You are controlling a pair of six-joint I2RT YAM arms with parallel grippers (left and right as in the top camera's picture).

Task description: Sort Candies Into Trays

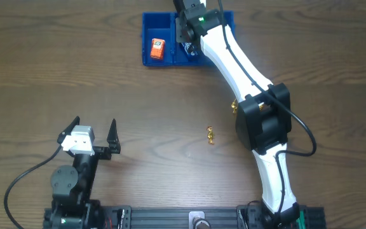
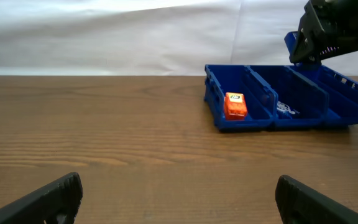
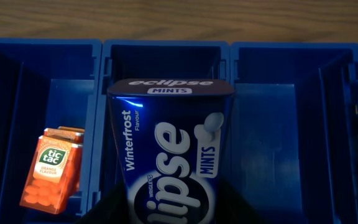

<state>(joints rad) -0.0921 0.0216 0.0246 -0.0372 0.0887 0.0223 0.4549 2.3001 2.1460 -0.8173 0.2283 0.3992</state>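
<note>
A blue three-compartment tray [image 1: 150, 25] [image 2: 215, 99] [image 3: 103, 56] stands at the far middle of the table. An orange candy box [image 1: 157, 49] [image 2: 235, 105] [image 3: 50, 171] lies in its left compartment. My right gripper [image 1: 187, 28] [image 2: 303, 50] [image 3: 176, 208] hangs over the middle compartment, shut on a dark blue mint tin [image 3: 169, 149]. A blue-and-white packet [image 2: 286, 109] lies in that compartment. Two small gold candies [image 1: 211, 135] [image 1: 234, 105] rest on the table. My left gripper [image 1: 96, 137] [image 2: 179, 205] stands open and empty near the front left.
The tray's right compartment [image 3: 278, 143] holds nothing that I can see. The right arm [image 1: 259, 114] stretches diagonally across the right half of the wooden table [image 1: 107, 83]. A white backdrop [image 2: 104, 37] rises behind the table.
</note>
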